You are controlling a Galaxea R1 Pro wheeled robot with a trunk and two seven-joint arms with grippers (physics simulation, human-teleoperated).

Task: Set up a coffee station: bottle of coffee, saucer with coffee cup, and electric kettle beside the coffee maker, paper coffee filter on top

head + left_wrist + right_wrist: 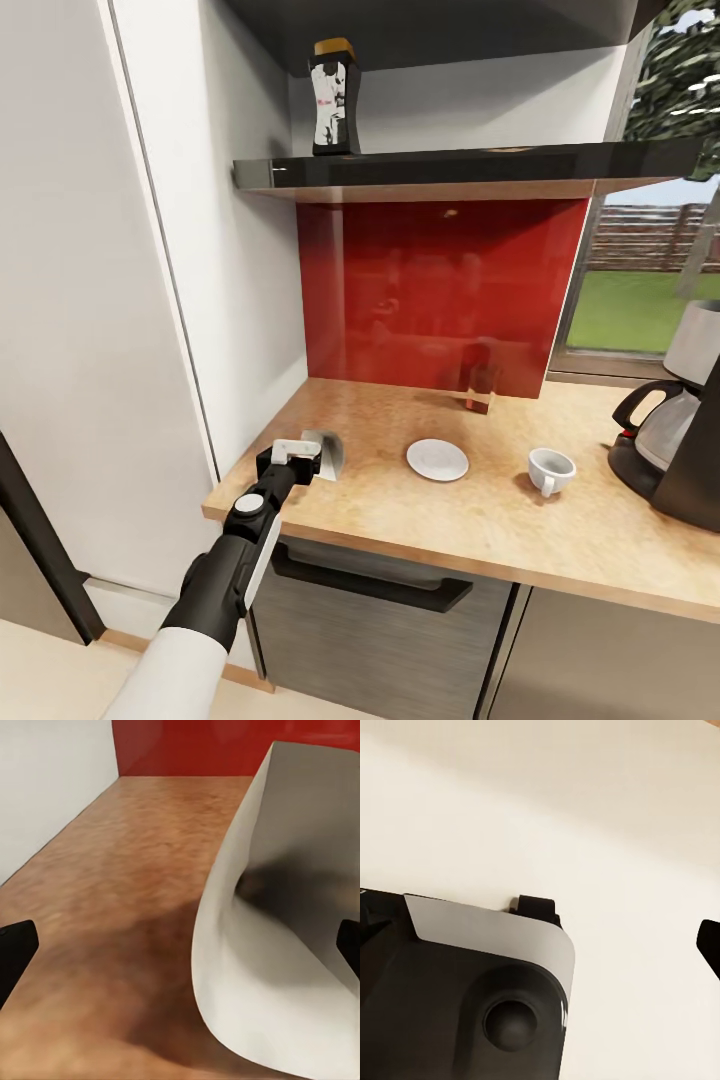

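Observation:
The white paper coffee filter [331, 455] stands curled on the countertop's [420, 520] left end. My left gripper [308, 458] is open right at it; in the left wrist view the filter [285, 945] rises close between the spread black fingertips [15, 952]. Further right lie the white saucer [437, 460] and the white coffee cup [550, 470], apart from each other. The black coffee maker [670, 450] with its glass jug stands at the right edge. The dark coffee bottle [335, 95] stands on the shelf [450, 165] above. My right gripper [540, 945] hangs open, one fingertip [709, 945] visible, over pale floor.
A white cabinet wall [230, 250] borders the counter on the left, and a red backsplash [440, 290] runs behind it. A small brown object [478, 400] sits against the backsplash. Below the counter is a drawer with a black handle [370, 585]. My black base [457, 1005] is under the right wrist.

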